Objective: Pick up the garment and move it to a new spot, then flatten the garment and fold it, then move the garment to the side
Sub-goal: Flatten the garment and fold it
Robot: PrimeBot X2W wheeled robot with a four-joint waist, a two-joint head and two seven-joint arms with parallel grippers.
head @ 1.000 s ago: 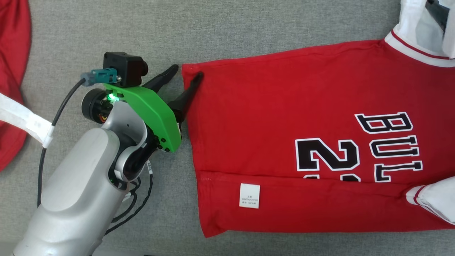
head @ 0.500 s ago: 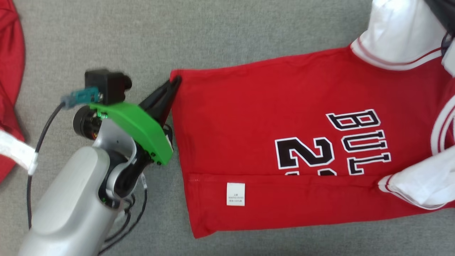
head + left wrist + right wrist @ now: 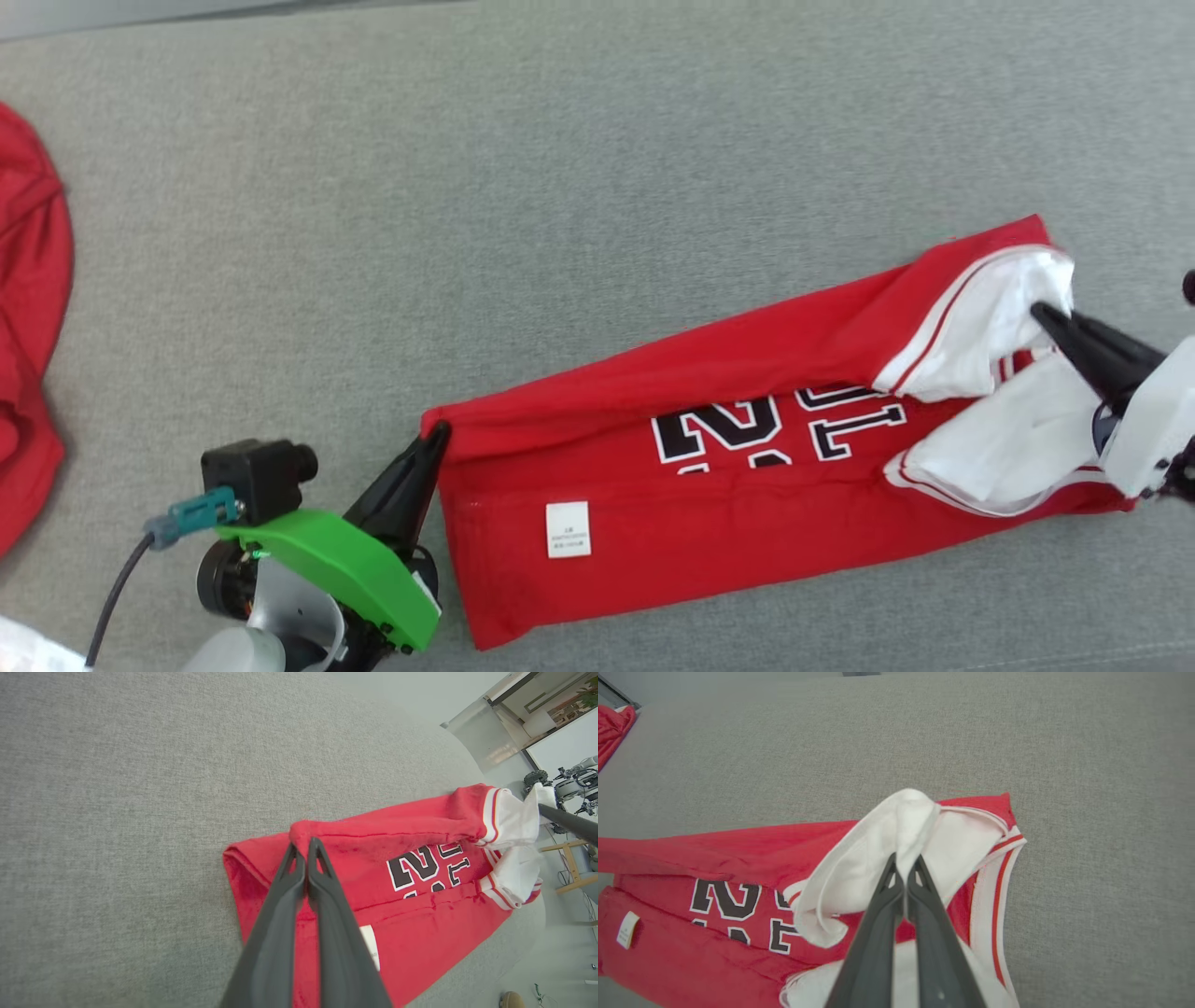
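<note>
**Both pinches closed, the jersey's far edge coming over**

A second ago my left gripper [image 3: 432,442] stood wide at the hem corner; now its fingers are pressed together on that corner, and my right gripper [image 3: 1042,315] is likewise clamped tight on the white shoulder cloth. The jersey [image 3: 747,532] lies along the near edge of the desk [image 3: 597,187], toward its right. Its far long edge is lifted and drawn toward me, so I judge the lengthwise fold is under way, not yet laid down. The raised fold now hides the top of the print. A black "2" outlined in white reads clearly, but the "BUL" lettering beside it is cut to stubs. The white label [image 3: 568,530] carries print too small to read. Another red cloth [image 3: 28,327] sits at the left edge.
</note>
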